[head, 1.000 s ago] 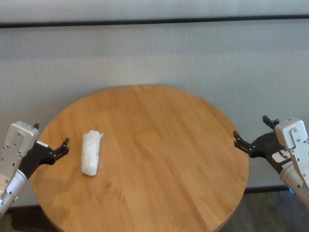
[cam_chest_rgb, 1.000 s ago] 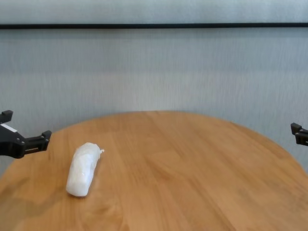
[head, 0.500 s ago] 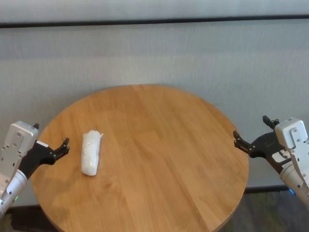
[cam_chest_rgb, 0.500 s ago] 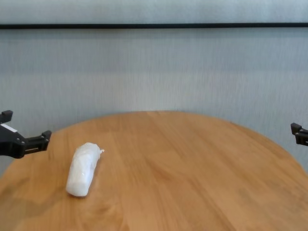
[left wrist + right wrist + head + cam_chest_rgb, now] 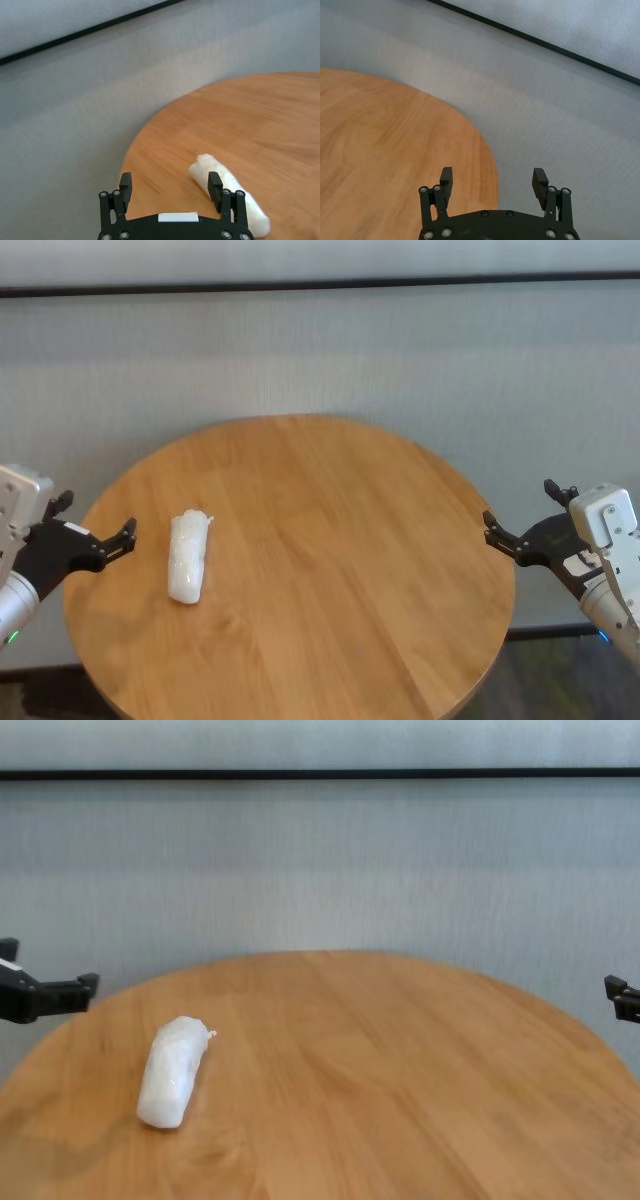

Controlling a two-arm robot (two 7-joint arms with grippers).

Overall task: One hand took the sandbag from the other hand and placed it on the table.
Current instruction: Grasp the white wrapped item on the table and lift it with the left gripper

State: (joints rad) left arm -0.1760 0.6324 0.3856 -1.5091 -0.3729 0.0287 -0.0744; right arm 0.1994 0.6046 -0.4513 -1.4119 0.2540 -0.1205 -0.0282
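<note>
Both sets of jaws stand wide apart and hold nothing; the left gripper (image 5: 95, 540) hangs at the left rim of the table (image 5: 330, 540), just beside the sandbag (image 5: 188, 558) but not touching it; the right gripper (image 5: 520, 535) is parked off the opposite rim, well apart; the sandbag lies flat on the wood, knotted end pointing away from the robot; judging by that, either the work is done or nothing has begun, and I cannot tell which; the chest view cuts off both grippers at its edges.
</note>
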